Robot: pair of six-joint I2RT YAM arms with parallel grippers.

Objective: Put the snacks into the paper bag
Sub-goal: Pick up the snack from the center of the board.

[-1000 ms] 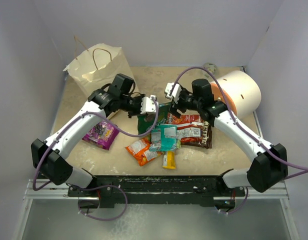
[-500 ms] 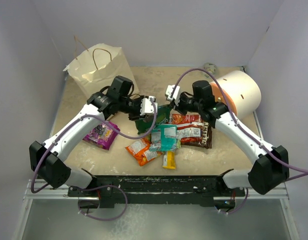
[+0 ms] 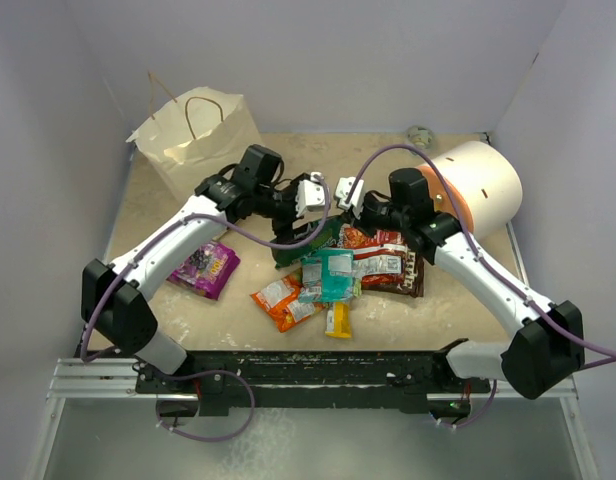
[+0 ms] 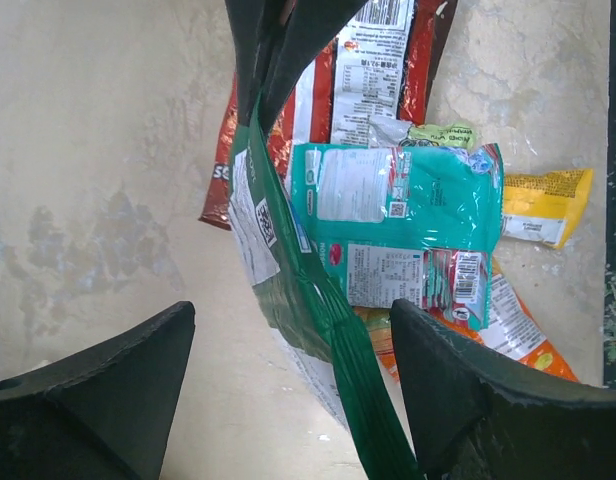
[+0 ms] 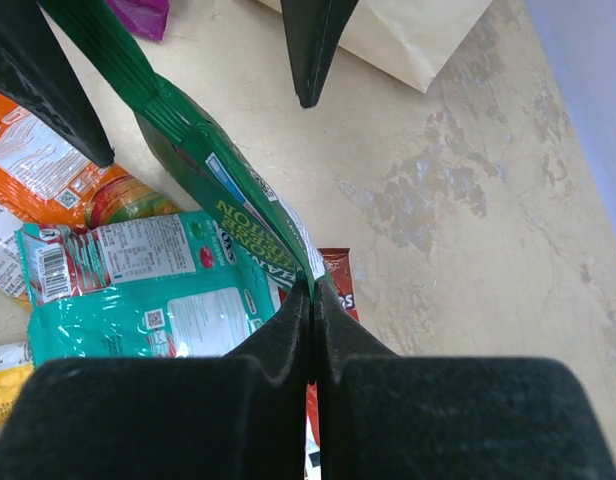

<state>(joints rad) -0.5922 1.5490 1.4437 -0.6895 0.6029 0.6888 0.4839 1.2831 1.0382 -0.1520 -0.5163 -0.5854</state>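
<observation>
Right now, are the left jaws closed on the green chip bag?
No, the left gripper has its jaws wide apart, with the green chip bag passing between them.

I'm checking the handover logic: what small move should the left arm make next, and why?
Probably shut the left gripper on the green chip bag. Its jaws stand open on either side of the bag's raised edge, while the right gripper pinches the other end; the paper bag is on the left arm's side.

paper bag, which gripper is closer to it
Left. The left gripper sits open, right of the paper bag in the top view; the right gripper is beyond it, shut on the green chip bag.
</observation>
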